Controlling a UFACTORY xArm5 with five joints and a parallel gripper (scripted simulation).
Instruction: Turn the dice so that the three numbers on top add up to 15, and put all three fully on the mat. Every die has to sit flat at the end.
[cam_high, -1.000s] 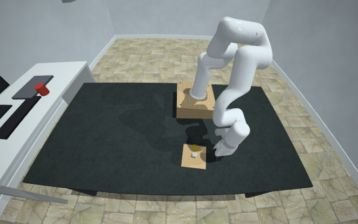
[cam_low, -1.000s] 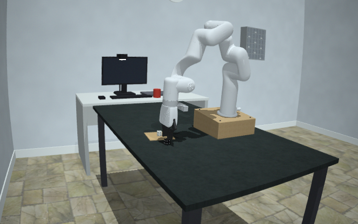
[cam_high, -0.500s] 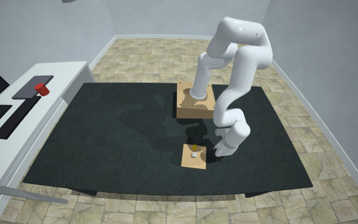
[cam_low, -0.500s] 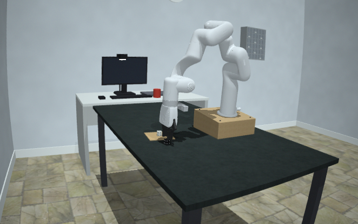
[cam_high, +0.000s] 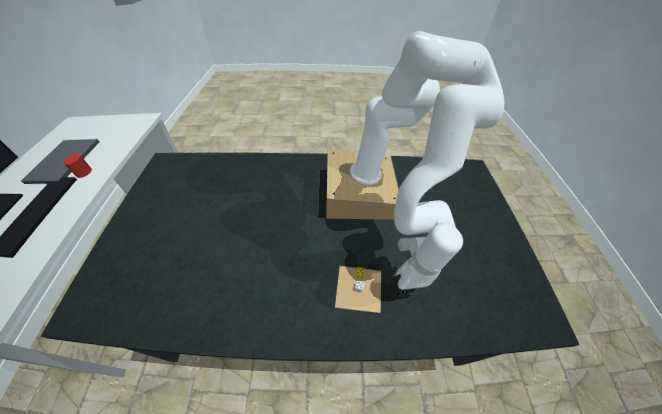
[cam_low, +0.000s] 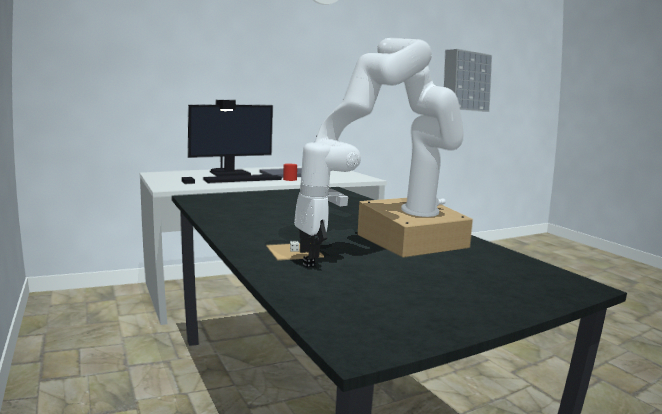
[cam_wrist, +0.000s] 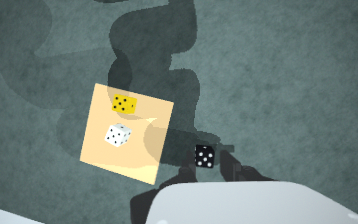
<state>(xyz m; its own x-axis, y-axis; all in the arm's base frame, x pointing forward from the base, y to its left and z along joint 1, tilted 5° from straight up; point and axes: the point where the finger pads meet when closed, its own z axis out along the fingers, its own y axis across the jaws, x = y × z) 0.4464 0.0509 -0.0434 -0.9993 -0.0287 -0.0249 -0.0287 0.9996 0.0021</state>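
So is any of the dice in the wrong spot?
Yes, the black die sits off the mat, on the dark table between the gripper's fingers. The yellow die and white die are on the mat.
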